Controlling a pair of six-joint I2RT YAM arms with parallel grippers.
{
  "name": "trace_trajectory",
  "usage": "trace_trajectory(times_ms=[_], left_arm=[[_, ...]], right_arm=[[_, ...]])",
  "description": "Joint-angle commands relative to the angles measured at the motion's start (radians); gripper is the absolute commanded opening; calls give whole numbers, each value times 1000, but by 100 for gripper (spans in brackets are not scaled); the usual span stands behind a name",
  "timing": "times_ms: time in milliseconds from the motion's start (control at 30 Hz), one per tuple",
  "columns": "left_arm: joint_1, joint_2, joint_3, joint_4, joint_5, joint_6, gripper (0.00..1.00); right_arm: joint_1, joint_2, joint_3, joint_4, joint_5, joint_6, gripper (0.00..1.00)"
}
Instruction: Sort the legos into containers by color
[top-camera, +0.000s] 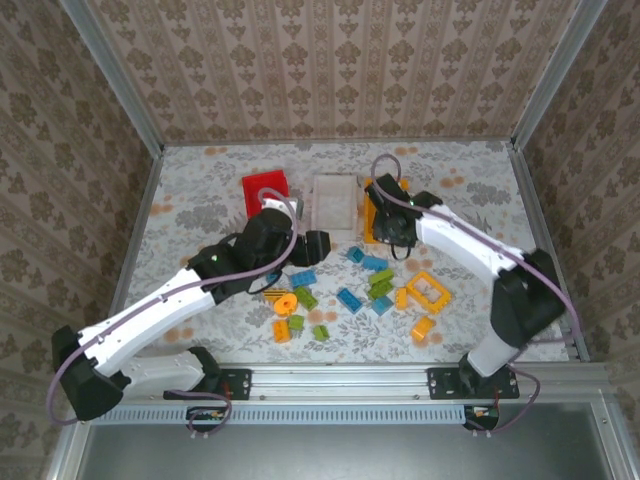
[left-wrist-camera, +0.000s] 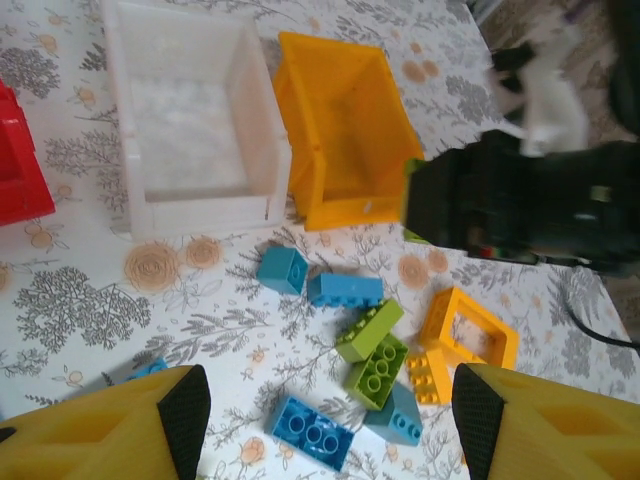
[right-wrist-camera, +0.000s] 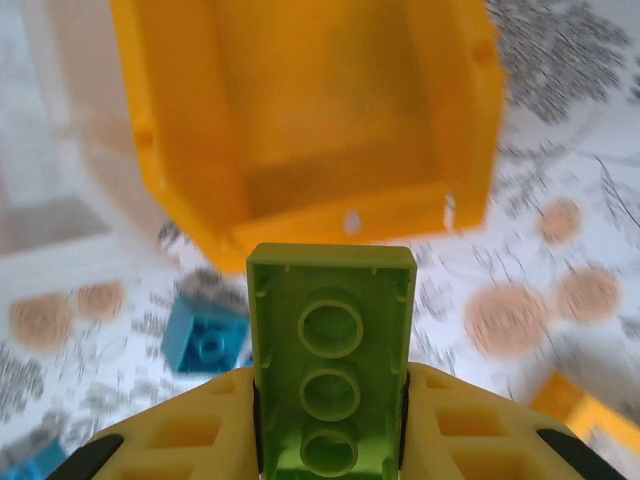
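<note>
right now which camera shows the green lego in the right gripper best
Right wrist: the green lego sits centre frame, clamped in the right gripper. Left wrist catches a green sliver beside it; top external is too small to tell.

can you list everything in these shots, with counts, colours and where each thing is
table: one, white floral cover, under everything
red bin: one, red, left end of the bin row
white bin: one, white, middle, looks empty
orange bin: one, orange-yellow, right end, looks empty
blue bricks: about five, blue, loose in front of the bins
green bricks: about five, green, mixed among them
orange pieces: about five, orange-yellow, same scatter
held green brick: one, green, near the orange bin
left gripper: one, yellow, open above the scatter
right gripper: one, yellow, shut on the held green brick
</note>
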Motion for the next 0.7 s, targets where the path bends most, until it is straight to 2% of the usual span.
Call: trace_trajectory(times_ms=[0,200,400,533,667], left_arm=[[23,26,39,-15,56,-9,69],[25,51,16,6,75,-22,69],[20,65,-6,25,84,-29,68],[14,81,-6,26,86,-25,68],[4,94,-4,31,86,-26,68]], right_arm=[[-47,108,85,11,-78,-116,23],[-94,279,206,7,-122,-138,24],[-119,346,246,15,-134,-154,27],[-124,364,264,11,-135,-167,35],[-124,356,272,5,-128,-180,48]])
